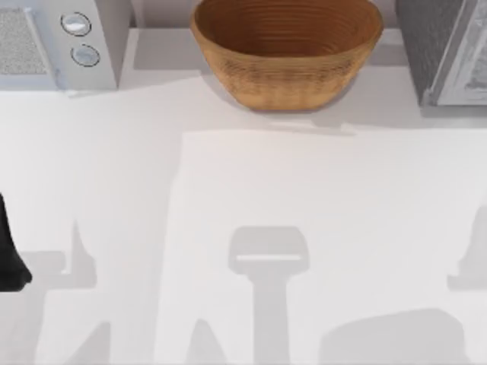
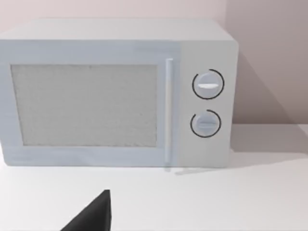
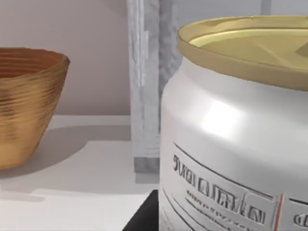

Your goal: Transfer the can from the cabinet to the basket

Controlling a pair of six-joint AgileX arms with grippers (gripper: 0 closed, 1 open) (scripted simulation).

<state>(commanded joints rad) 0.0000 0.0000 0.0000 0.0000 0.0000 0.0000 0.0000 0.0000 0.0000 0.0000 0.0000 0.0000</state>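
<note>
One can (image 3: 231, 130) sits right up close to the right wrist camera, beside the cabinet (image 3: 144, 82). Nothing lies in the basket (image 1: 286, 47) yet. I cannot tell how either gripper's jaws stand.

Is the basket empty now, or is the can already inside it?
Empty: the top view shows only bare ridges inside the basket; the can is outside it.

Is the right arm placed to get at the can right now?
Probably yes: the can stands upright very close before the right wrist camera, with nothing between. The gripper's state isn't visible.
</note>
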